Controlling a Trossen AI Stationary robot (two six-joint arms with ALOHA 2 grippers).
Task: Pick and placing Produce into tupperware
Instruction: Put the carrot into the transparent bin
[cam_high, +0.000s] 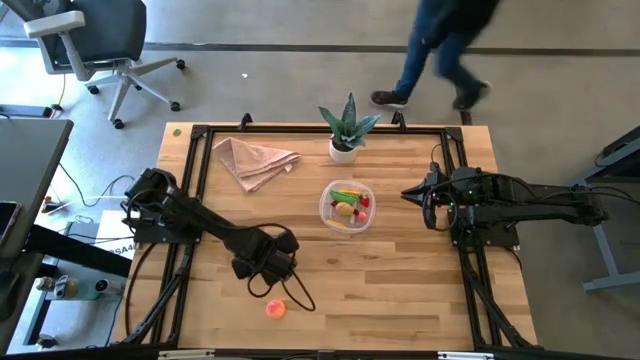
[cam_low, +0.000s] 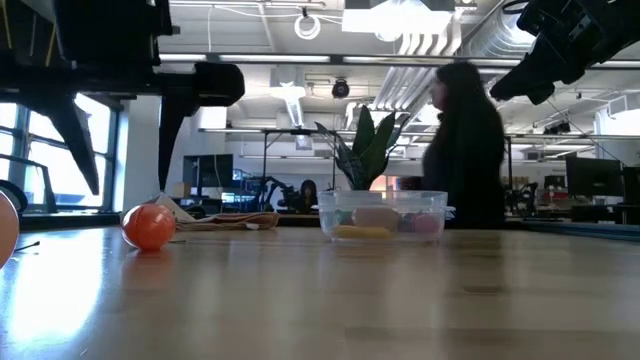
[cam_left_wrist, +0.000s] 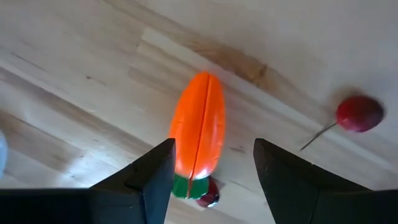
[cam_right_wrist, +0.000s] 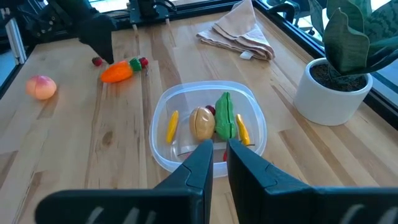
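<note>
left claw (cam_left_wrist: 211, 165): spread, holding nothing; its two fingers (cam_left_wrist: 146, 180) stand either side of the carrot's green end, apart from it, the claw hanging just above the table (cam_high: 400, 290).
carrot (cam_left_wrist: 198, 134): lies flat on the wood between the fingers, orange body pointing away from the claw, green cap nearest it.
small red piece (cam_left_wrist: 208, 198): touches the green cap, just under the claw.
cherry (cam_left_wrist: 359, 113): red, with a thin stem, lies off to one side of the carrot, outside the fingers.
peach (cam_high: 275, 308): on the table near the front edge, just beside the left claw.
risk, pinch: the fingers line up with the narrow cap end, so a close there may squirt the carrot out or tip it.
risk, seam: a slit runs down the carrot's length; it is probably a two-part toy, and a squeeze across the seam could split it.
risk, stray piece: the small red piece may get caught or knocked away as the claw descends.
tupperware (cam_high: 326, 208): mid-table, well apart from the left claw, already holding a green pod (cam_right_wrist: 224, 115), yellow strips and a tan piece.
right claw (cam_right_wrist: 217, 152): pressed together, empty, raised beside the tupperware.
plant (cam_high: 346, 128): just behind the tupperware; a high carry may brush it.
</note>
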